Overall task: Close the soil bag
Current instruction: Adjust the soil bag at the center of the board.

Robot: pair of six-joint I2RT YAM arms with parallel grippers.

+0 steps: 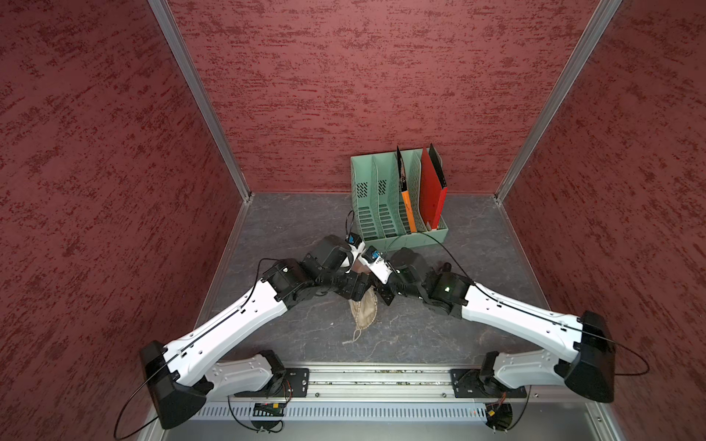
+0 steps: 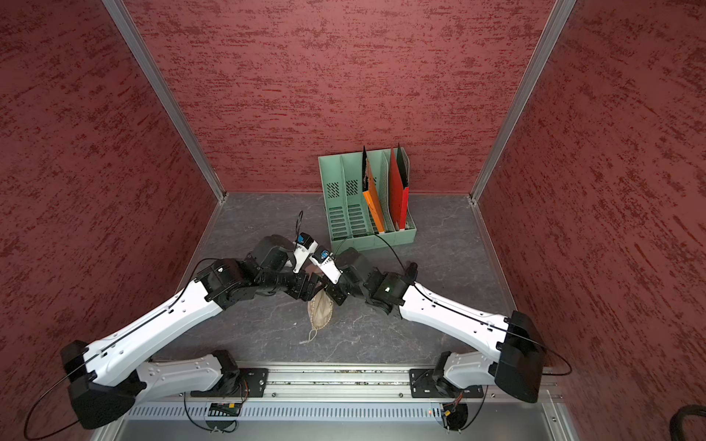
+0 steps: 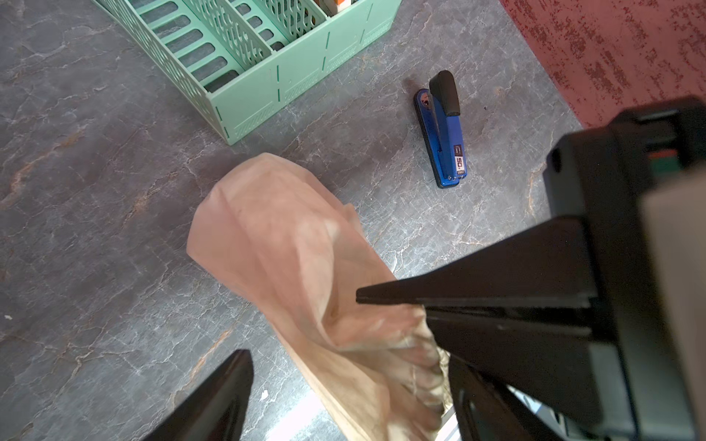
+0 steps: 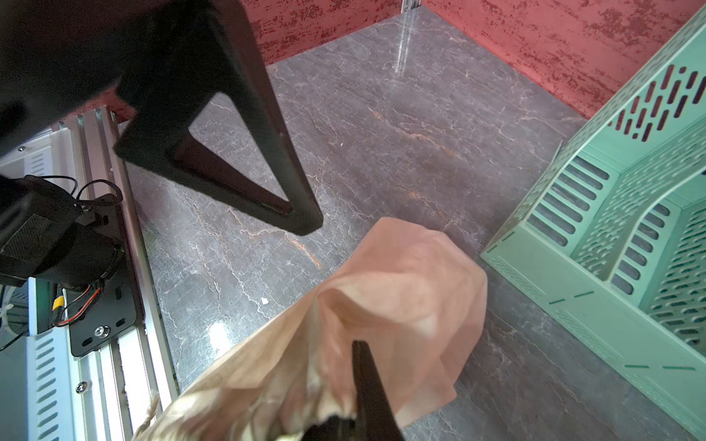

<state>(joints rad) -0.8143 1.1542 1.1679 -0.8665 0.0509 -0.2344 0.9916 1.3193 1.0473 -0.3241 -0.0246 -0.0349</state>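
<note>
1. Closest to the right wrist camera, the right gripper (image 4: pixel 357 359) is clamped tight on the gathered mouth of the soil bag (image 4: pixel 401 298), with puckered cream cloth bunched around its black finger.
2. Opposite it, the left gripper (image 3: pixel 345 357) stands wide apart and holds nothing. Its fingers straddle the sack near the mouth. One finger (image 3: pixel 229 389) is clear of the cloth, with bare table showing between; the other sits close against the gathers, and I cannot tell whether it touches.
3. In both top views the bag is held up over the middle of the grey marbled table (image 1: pixel 290 229), under the spot where the two wrists meet. Its body hangs down in front of the green file rack (image 1: pixel 382 214), near it but apart.
4. Whether the bag's far end rests on the table or hangs just above it cannot be told.
5. A thin cord (image 1: pixel 353 338) hangs from the bag's near end above the table.
6. The rack stands at the back wall, with an orange file (image 1: pixel 408 206) and a red file (image 1: pixel 433 191) upright in its right-hand compartments.
7. A blue and black stapler (image 3: pixel 443 133) lies flat near the rack, apart from it and from the bag.
</note>
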